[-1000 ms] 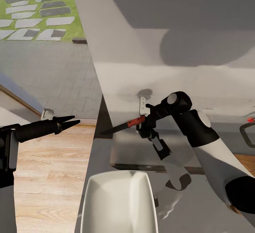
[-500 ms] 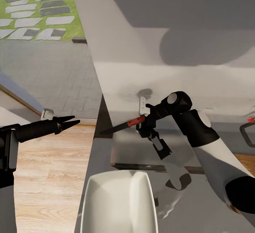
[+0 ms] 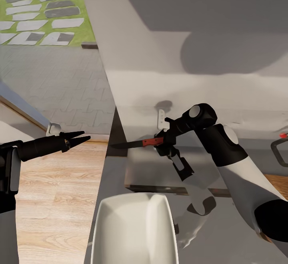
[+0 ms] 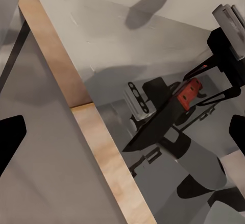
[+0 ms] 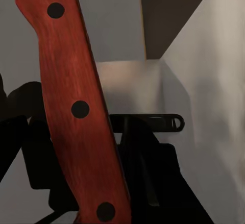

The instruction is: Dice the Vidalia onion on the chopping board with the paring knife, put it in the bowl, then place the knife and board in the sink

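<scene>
Paring knife [image 3: 138, 143]: held in the air by the right gripper [image 3: 162, 140], blade roughly level, tip pointing toward the robot's left, above the grey desk [image 3: 240, 232].
Handling: judged light and stiff; the dark blade is thin and sharp, so the orange-red handle [image 5: 76, 112] with its 3 dark rivets is the place to hold it. A smooth handle could twist in a 2-finger pinch if it is swung fast.
Right gripper: closed narrow on the handle, clamping it near the butt end.
Left gripper [image 3: 80, 138]: fingers wide open, nothing between them, held out over the wooden floor [image 3: 56, 200], well apart from the knife.
Bowl [image 3: 136, 228]: white, on the desk near the robot, on the near side of the knife.
Sink: a grey recessed tray [image 3: 152, 172] lies below the knife; I cannot tell whether it is the sink.
</scene>
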You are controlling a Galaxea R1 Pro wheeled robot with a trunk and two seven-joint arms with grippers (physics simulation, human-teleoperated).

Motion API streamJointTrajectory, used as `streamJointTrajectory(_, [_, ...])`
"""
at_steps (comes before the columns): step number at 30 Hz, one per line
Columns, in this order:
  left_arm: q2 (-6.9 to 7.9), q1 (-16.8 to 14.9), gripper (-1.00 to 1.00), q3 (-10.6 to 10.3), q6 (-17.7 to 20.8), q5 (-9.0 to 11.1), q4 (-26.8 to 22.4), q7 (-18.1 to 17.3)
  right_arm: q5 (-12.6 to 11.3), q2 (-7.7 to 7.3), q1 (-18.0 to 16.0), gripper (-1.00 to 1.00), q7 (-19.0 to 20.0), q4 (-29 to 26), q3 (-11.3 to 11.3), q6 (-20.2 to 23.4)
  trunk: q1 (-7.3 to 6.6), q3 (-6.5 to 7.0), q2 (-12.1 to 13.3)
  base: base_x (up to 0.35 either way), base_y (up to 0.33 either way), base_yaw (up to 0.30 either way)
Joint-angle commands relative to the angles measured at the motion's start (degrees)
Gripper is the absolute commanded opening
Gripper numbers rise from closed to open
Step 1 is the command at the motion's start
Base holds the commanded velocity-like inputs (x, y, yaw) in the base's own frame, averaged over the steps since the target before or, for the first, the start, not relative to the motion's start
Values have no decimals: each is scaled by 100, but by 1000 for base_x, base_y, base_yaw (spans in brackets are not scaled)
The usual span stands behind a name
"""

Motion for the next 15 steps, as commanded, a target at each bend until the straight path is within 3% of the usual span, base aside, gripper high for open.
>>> streamJointTrajectory(1, [1,-5,100,1,60,12,-1,-12,52,-4,-3,-100,3,5,16,9,6,-9,-6,0,0,0])
streamJointTrajectory(15, [1,-3,100,8,60,12,-1,-12,52,-4,0,-100,0,5,13,10,6,116,-6,0,0,0])
